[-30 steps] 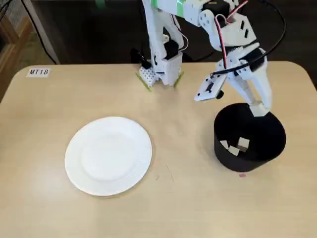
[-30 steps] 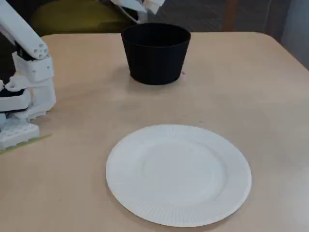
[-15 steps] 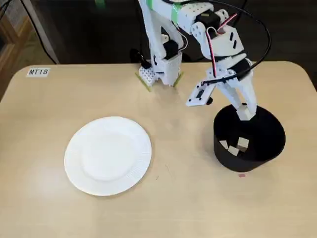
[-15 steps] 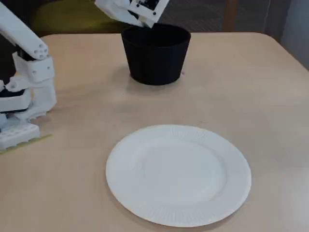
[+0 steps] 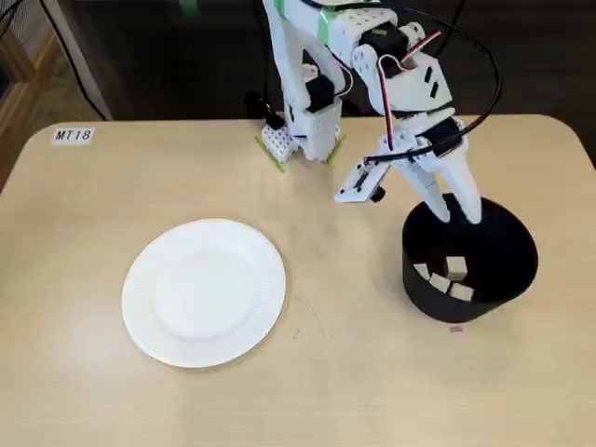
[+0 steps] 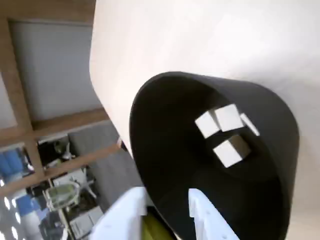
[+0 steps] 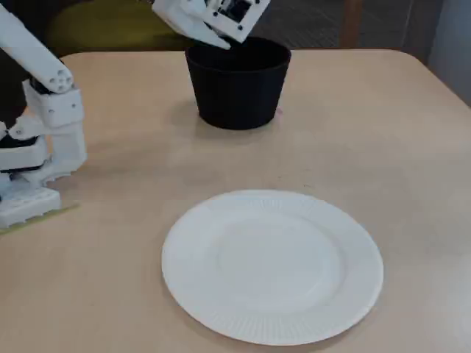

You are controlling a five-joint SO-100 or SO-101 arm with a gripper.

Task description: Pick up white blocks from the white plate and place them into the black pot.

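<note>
White and bare, the plate [image 5: 203, 291] lies at the left in a fixed view, well apart from everything else; no blocks show on it there, nor in the other fixed view [image 7: 272, 266], where it fills the foreground. Judged from that, the picking is over, and what is left is getting the arm away cleanly.

Further right stands the arm's base [image 5: 300, 140] at the table's [image 5: 112, 196] far edge. Right of it again hangs the gripper [image 5: 450, 212], above the pot's [image 5: 501, 270] far-left rim, tips pointing down into the mouth. Its fingers [image 6: 202, 216] stand a little apart in the wrist view, with only dark pot wall between them, so it carries nothing.

The blocks [image 5: 448, 277] lie together on the pot floor, toward the wall nearest the plate; the wrist view shows about four of them [image 6: 225, 134], touching or nearly so.

To finish this well, I would lift straight up before swinging sideways. The tips are close to the rim, and the pot looks light enough to slide or tip if a finger catches it. Keep the fingers parted as they are; nothing needs closing. Once clear of the rim, a slow sweep back over the table should do, high enough to pass the plate's ribbed edge.
</note>
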